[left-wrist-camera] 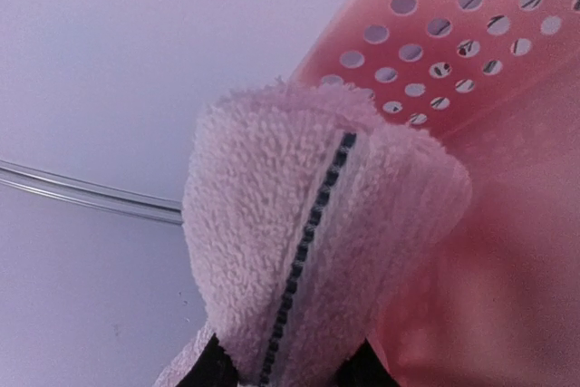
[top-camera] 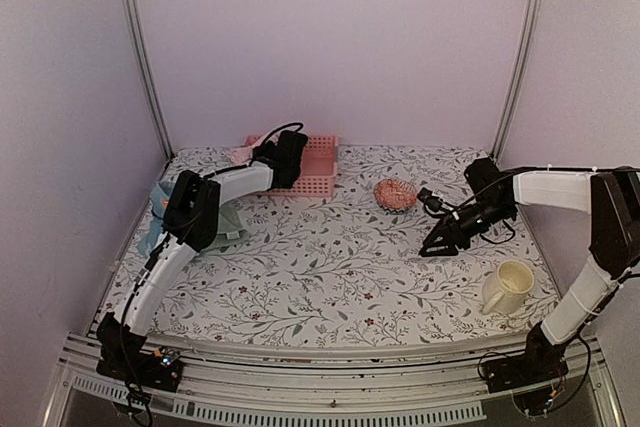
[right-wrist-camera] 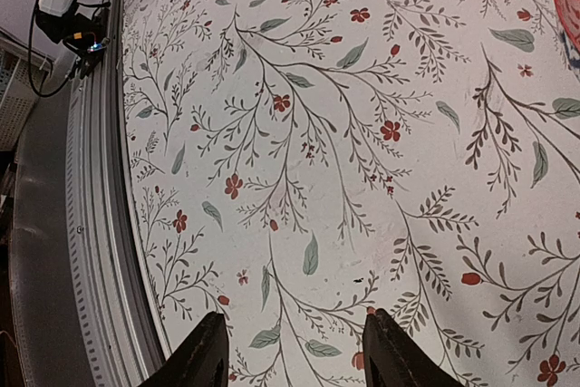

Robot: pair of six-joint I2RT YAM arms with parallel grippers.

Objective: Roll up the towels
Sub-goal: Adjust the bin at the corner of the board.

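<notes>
Left of the pink basket (top-camera: 322, 162), more towels (top-camera: 165, 212) lie heaped on the worktop (top-camera: 330, 267). At the basket's left end the left end effector (left-wrist-camera: 288, 364) is clenched on the pink towel (left-wrist-camera: 299, 224) — just beside the perforated wall. Well right of the basket, the right end effector (right-wrist-camera: 299, 355) hangs released — nothing between its fingers.

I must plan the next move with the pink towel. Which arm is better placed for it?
Left. The left gripper is shut on the pink towel by the basket; the right gripper hangs open over the table.
</notes>
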